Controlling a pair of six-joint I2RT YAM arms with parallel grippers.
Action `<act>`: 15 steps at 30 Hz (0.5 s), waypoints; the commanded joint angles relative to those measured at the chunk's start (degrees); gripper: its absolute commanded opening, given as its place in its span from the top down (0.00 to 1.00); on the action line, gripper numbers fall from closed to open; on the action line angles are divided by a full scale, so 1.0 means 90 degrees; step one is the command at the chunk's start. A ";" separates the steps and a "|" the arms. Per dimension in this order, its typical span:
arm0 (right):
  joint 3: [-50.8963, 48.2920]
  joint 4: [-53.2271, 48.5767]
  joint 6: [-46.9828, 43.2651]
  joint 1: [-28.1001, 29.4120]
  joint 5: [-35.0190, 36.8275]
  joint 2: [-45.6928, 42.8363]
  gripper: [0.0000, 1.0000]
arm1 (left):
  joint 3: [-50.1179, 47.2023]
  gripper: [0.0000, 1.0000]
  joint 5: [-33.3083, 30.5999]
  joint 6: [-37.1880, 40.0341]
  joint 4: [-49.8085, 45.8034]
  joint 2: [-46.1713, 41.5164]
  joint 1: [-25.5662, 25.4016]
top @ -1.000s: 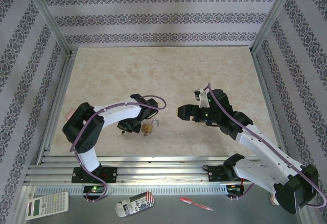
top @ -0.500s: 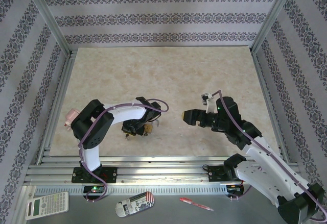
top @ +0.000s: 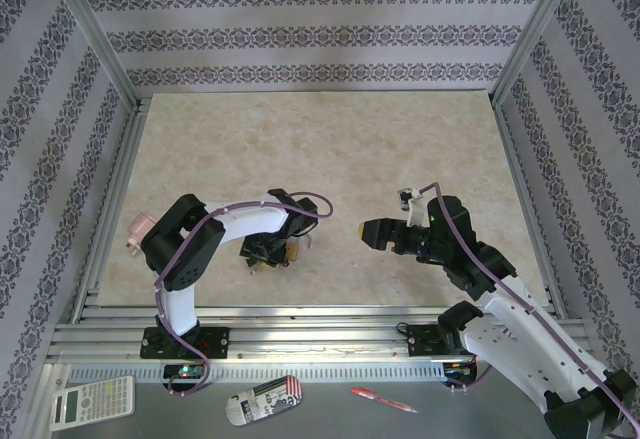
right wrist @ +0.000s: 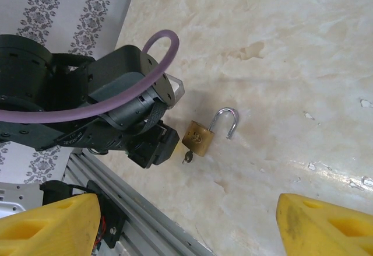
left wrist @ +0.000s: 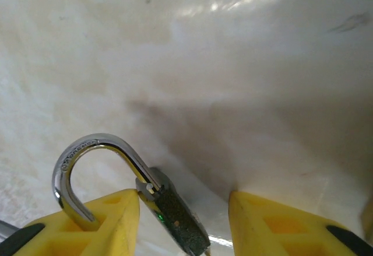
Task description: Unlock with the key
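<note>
The right wrist view shows the key (right wrist: pixel 187 158) at the base of the padlock (right wrist: pixel 201 136) (shackle swung free), while the left wrist view catches it edge-on. The left gripper (left wrist: pixel 183 200) crouches over the padlock, fingers apart and unclenched. The right gripper (right wrist: pixel 186 212) gapes, holding nothing.

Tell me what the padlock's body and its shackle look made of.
The squarish golden padlock body looks like brass: warm yellow with a dull metallic sheen. The curved silver shackle looks like polished or plated steel: mirror-bright, with sharp highlights in the left wrist view; the exact alloy can't be told.
</note>
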 commanded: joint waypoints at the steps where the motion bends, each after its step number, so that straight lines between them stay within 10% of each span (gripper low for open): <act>1: -0.0068 0.0096 0.0097 -0.0077 -0.0048 -0.0037 0.21 | 0.0253 0.55 0.0154 0.0009 0.0181 -0.0304 -0.0068; 15: -0.0130 0.0218 0.0156 -0.0077 -0.0126 0.0032 0.20 | 0.0225 0.56 0.0090 0.0178 0.0333 -0.0321 -0.0047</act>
